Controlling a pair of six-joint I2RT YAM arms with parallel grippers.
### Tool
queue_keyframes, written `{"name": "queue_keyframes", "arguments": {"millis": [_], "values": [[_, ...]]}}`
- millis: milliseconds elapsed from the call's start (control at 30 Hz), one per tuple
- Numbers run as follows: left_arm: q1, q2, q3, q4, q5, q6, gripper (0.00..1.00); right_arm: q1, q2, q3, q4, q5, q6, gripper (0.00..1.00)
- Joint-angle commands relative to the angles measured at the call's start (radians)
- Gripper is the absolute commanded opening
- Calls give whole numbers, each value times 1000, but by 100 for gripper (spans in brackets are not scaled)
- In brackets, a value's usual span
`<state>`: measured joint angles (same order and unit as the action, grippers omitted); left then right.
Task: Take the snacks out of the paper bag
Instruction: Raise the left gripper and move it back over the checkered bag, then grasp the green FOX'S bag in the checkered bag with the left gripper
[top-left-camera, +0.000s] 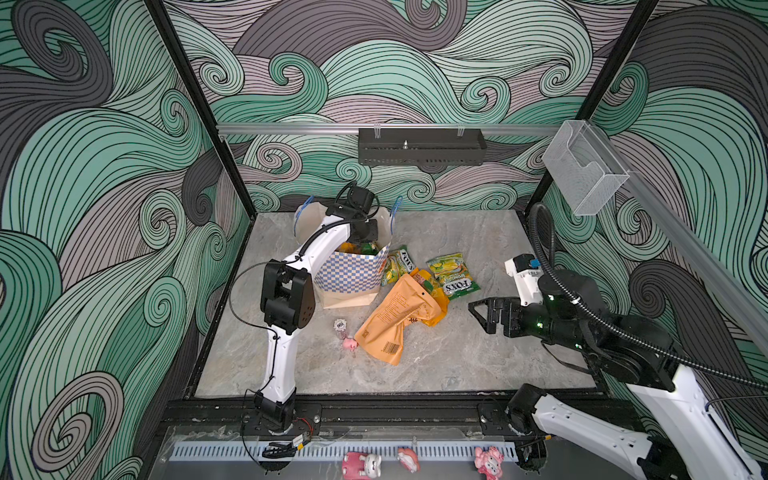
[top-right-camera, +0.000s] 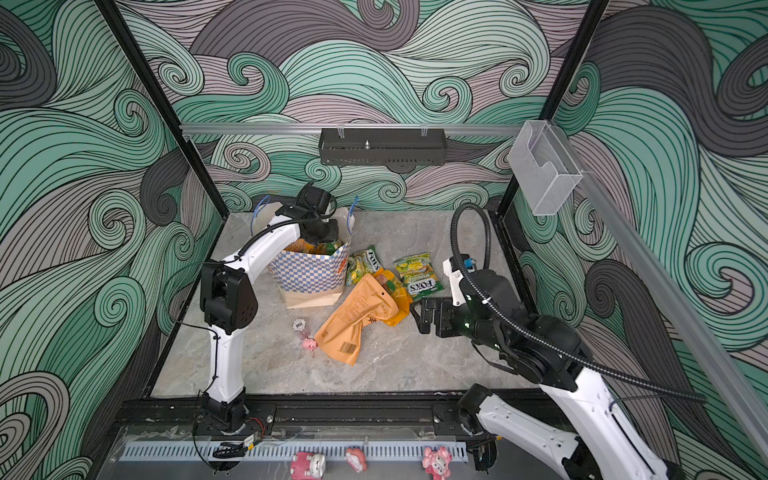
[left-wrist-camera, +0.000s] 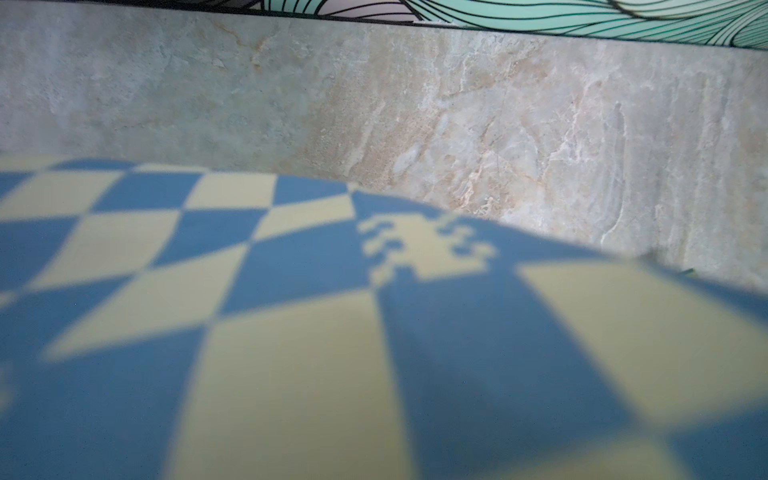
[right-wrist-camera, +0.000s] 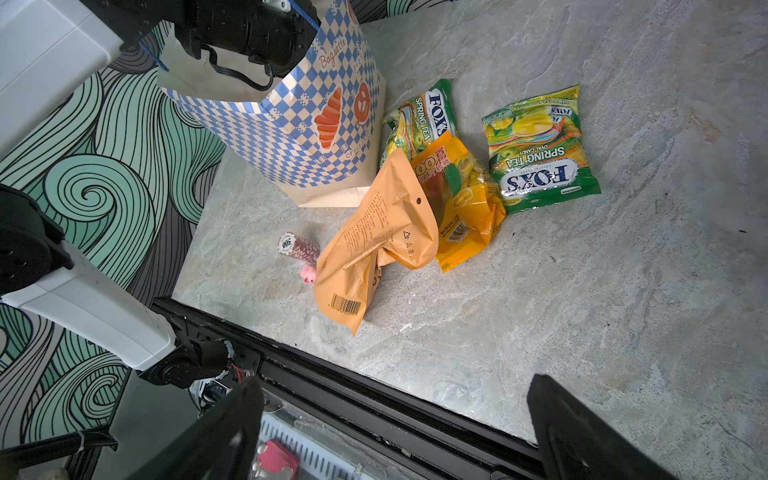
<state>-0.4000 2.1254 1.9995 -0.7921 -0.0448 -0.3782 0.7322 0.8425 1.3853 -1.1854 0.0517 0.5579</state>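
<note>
The left gripper (top-left-camera: 365, 237) is sitting inside the paper bag (top-left-camera: 351, 272), grip hidden, the right gripper (top-left-camera: 481, 314) is hanging open; snacks (top-left-camera: 359, 248) are probably light and slippery, so pinch a seam.

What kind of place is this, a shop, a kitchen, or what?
Probably a robot test cell: left arm and right arm bolted to a black frame rail, marble-look tabletop boxed in by swirl-patterned panels.

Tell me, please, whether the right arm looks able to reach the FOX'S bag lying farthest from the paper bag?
Probably yes: the right gripper is open close beside that FOX'S bag, with only bare table between them and nothing on top.
</note>
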Motion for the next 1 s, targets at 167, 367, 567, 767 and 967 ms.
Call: {"name": "queue_keyframes", "arguments": {"millis": [167,367,567,767,967], "values": [[8,-5,33,-38,9,10,0,6,-1,15,10,12,5,99],[10,-40,67,-16,23,17,0,6,-3,14,10,14,7,99],[10,-79,101,-9,28,24,0,6,-3,15,10,12,5,99],[11,-119,128,-8,23,28,0,6,-3,14,16,11,4,99],[12,-150,158,-13,8,39,0,6,5,17,17,6,4,99]]}}
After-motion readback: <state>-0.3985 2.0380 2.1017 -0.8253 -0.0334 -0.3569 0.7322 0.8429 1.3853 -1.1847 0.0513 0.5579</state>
